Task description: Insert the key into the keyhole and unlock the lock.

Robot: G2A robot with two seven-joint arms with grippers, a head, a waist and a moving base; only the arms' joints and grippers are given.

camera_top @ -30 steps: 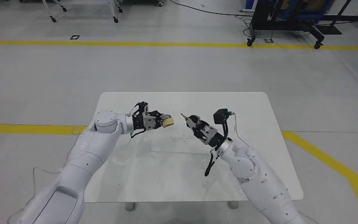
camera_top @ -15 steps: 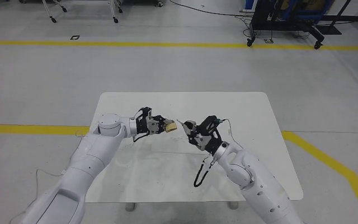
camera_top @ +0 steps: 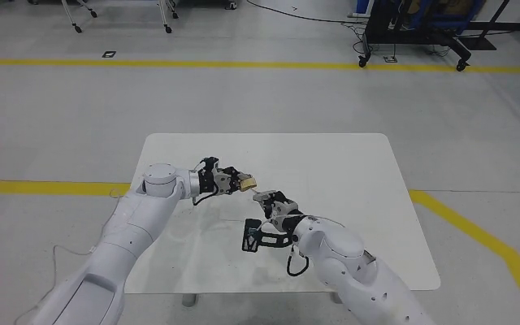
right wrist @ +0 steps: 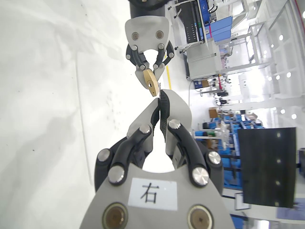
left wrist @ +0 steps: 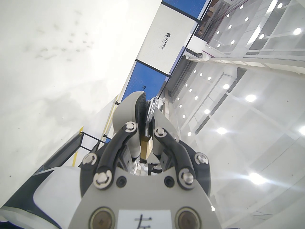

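Note:
A small brass padlock (right wrist: 150, 82) hangs above the white table with my left gripper (right wrist: 149, 72) shut on it, its keyhole face turned toward my right wrist view. From above, the padlock (camera_top: 247, 183) sticks out of the left gripper (camera_top: 234, 179) toward the right arm. Brass (left wrist: 144, 147) also shows between the left gripper's (left wrist: 149, 110) fingers. My right gripper (right wrist: 160, 98) is shut on the key (right wrist: 159, 87), whose thin tip sits just beside the padlock's lower end. In the top view the right gripper (camera_top: 263, 197) is a short way in front and to the right of the lock.
Both grippers hover over the middle of the white table (camera_top: 349, 162). A black cable (camera_top: 292, 264) loops off the right wrist near the table's front. Racks and carts stand on the floor far behind the table.
My right arm swung left and toward the front and turned its wrist over, bringing the key close beside the padlock. The left gripper with the padlock shifted slightly right, then held.

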